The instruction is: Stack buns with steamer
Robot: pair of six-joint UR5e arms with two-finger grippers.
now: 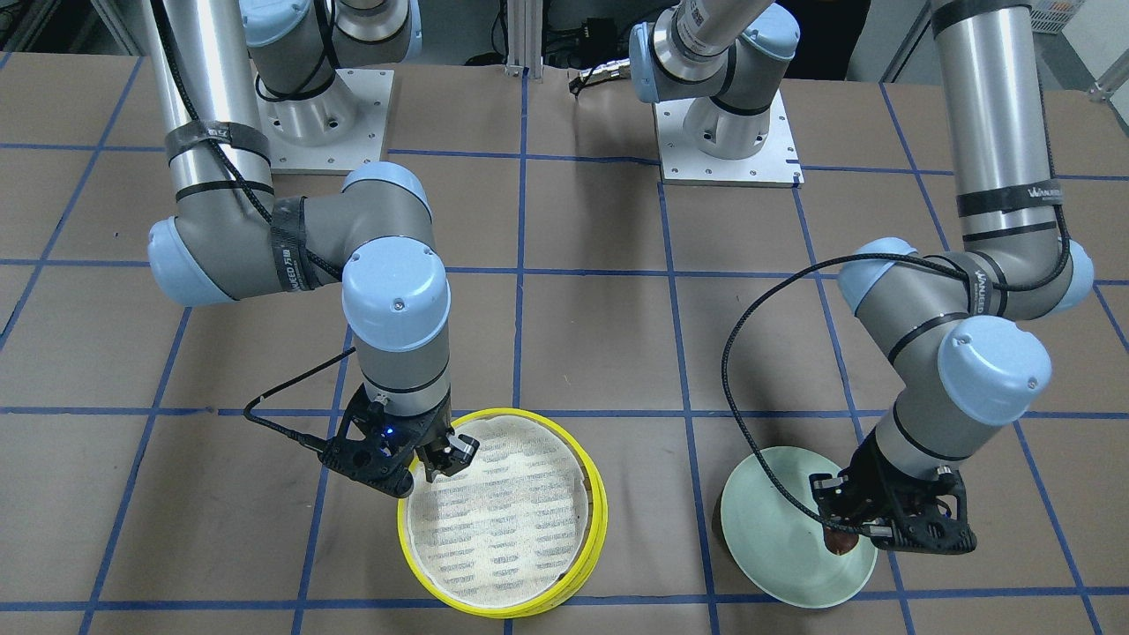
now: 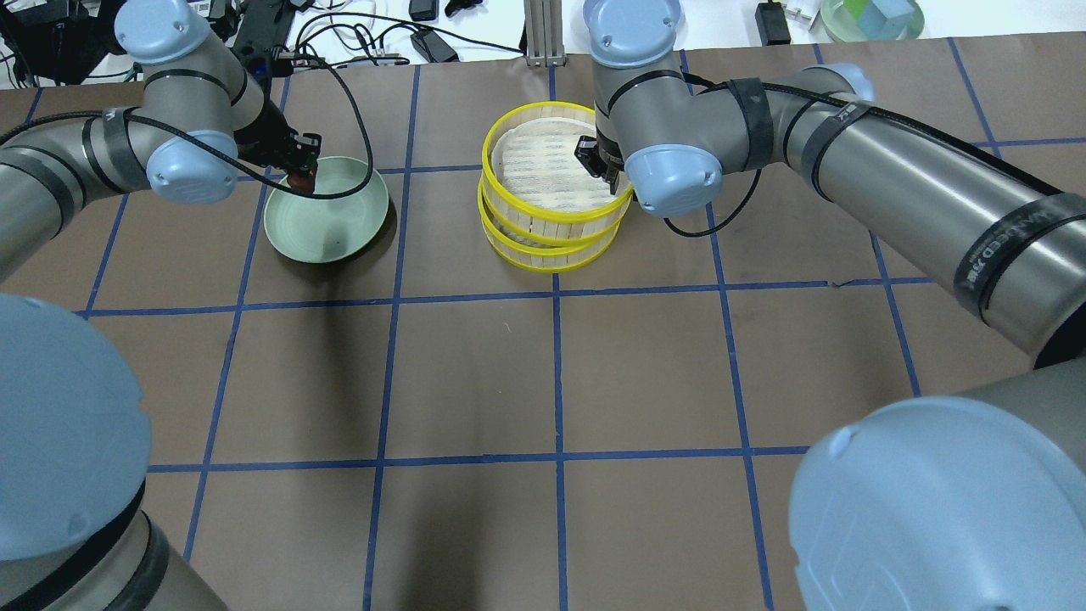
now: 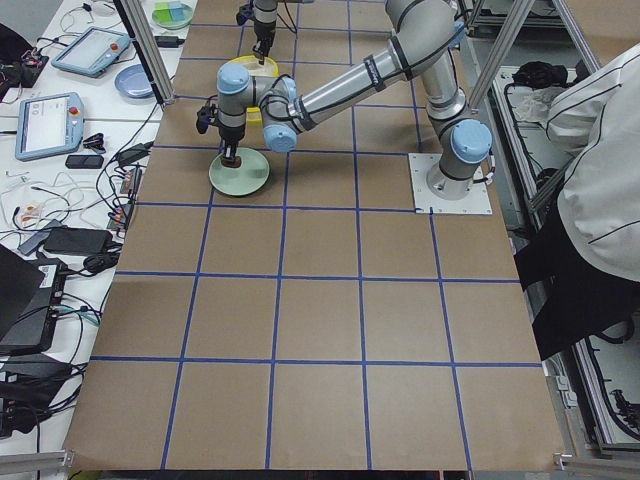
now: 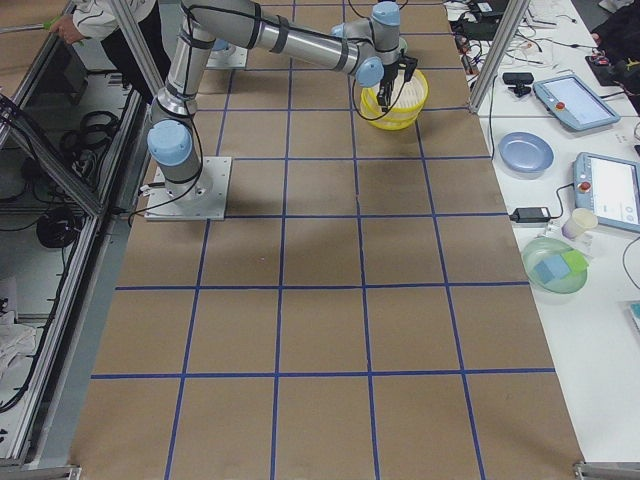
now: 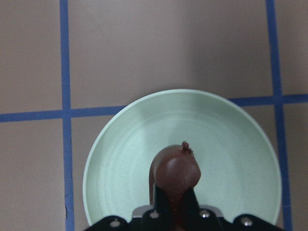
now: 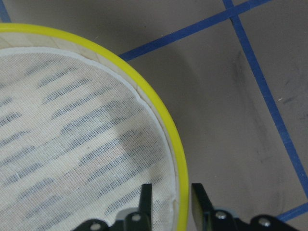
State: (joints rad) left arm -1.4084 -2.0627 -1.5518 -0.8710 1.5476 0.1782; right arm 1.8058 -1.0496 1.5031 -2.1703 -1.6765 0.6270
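Note:
The dark reddish-brown bun [image 5: 178,171] is held just above the pale green plate [image 5: 231,144]. My left gripper [image 5: 174,195] is shut on it; this also shows in the front view [image 1: 842,534] and the overhead view [image 2: 299,174]. The yellow-rimmed steamer [image 2: 556,218] is a stack of two tiers, and the top tier holds only its liner. My right gripper [image 6: 172,192] straddles the top rim [image 6: 161,113], one finger inside and one outside, with small gaps on both sides. The pale cream-white bun is hidden.
The brown table carries a blue tape grid. Two arm base plates [image 1: 728,141] stand at the robot's side. A side table with tablets and a green bowl [image 4: 555,265] runs along the far edge. An operator [image 3: 600,200] stands beside the robot's end.

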